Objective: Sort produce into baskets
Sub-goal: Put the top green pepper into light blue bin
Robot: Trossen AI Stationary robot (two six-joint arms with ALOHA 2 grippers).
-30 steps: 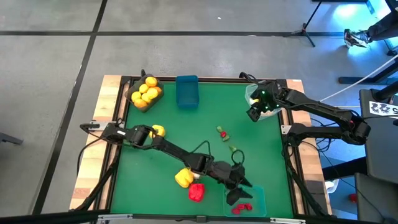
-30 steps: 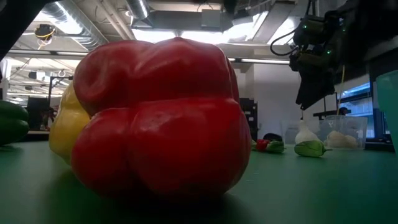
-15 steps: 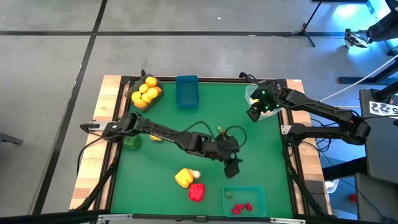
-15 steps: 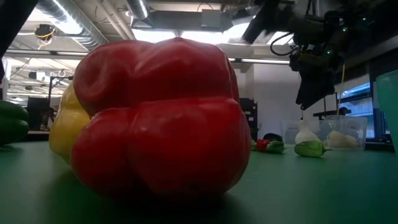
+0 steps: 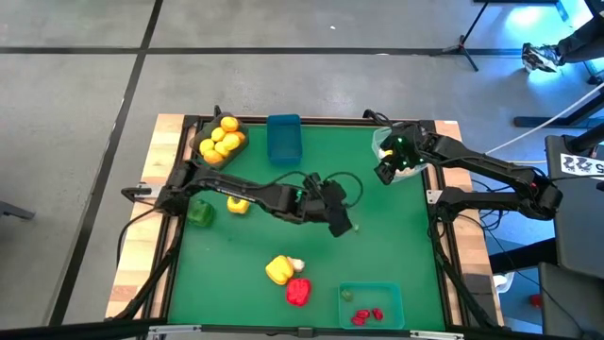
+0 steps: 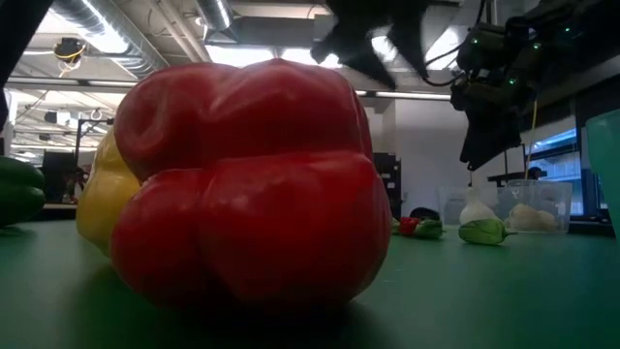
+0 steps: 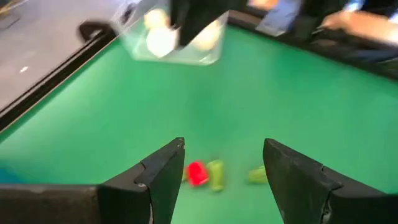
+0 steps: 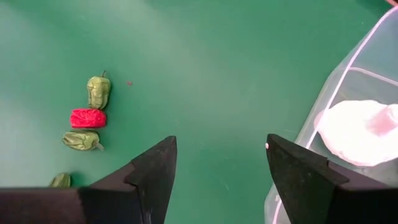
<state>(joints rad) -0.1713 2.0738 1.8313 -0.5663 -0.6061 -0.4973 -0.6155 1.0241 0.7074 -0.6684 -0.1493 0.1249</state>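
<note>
Left gripper (image 7: 221, 165) mid-bench, fingers spread, empty; red and green bits (image 7: 205, 174) lie on bench just ahead, between fingertips. Right gripper (image 8: 221, 162) waits by clear bin (image 8: 357, 93), fingers spread, farther from bits.

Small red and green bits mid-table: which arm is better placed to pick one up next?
Left. Its open left gripper hangs right beside the small red and green bits, empty. The right gripper, also open, waits by the clear plastic bin.
</note>
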